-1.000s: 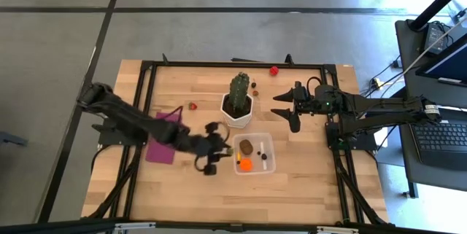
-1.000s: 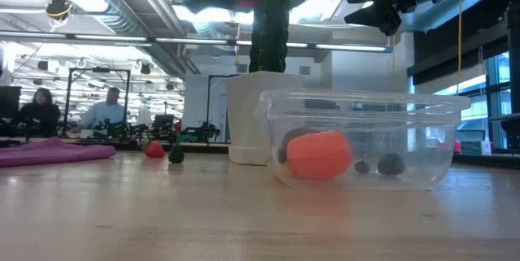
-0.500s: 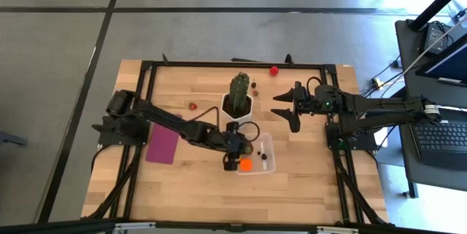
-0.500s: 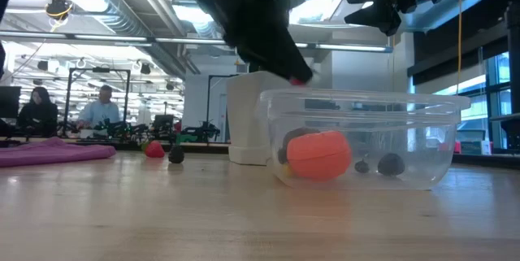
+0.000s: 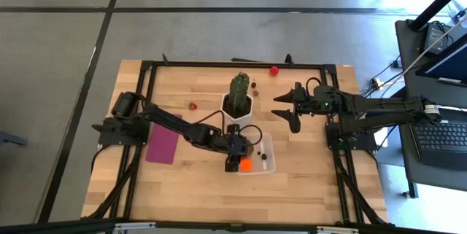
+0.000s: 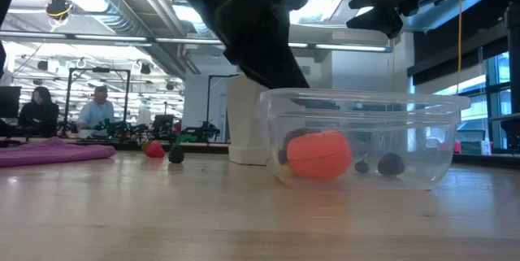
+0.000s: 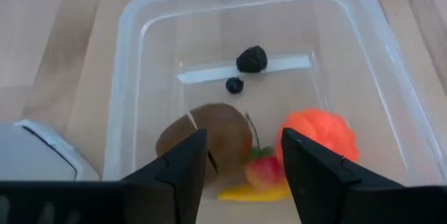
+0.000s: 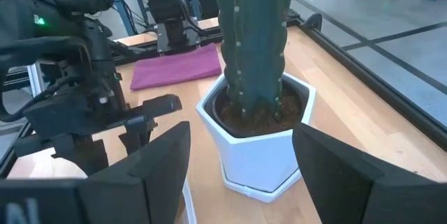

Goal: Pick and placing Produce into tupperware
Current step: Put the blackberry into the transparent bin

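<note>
The clear tupperware (image 5: 271,146) (image 6: 422,143) (image 7: 136,77) stands in front of the white cactus pot (image 5: 237,111). It holds an orange piece (image 7: 318,133), a brown piece (image 7: 209,137), a red strawberry piece (image 7: 264,172), a yellow piece and two dark pieces (image 7: 251,59). My left gripper (image 5: 233,163) (image 7: 244,140) hangs open just over the container's left part, above the strawberry, which lies on the container's floor. My right gripper (image 5: 287,110) (image 8: 241,133) hovers open to the right of the cactus (image 8: 253,35). Loose produce lies on the table: a red piece (image 5: 193,106), another red one (image 5: 273,71), and dark ones (image 5: 254,84).
A flat magenta rectangle (image 5: 162,144) lies to the left of the container. The cactus in its pot stands right behind the tupperware. The black frame rails (image 5: 219,64) run around the table. In the low view, people (image 6: 97,110) sit in the room far behind.
My left gripper has swung toward the table's right, from beside the magenta rectangle to over the tupperware's left part, and come down a little. A small red piece that showed at its fingertips half a second ago is gone from them now.
</note>
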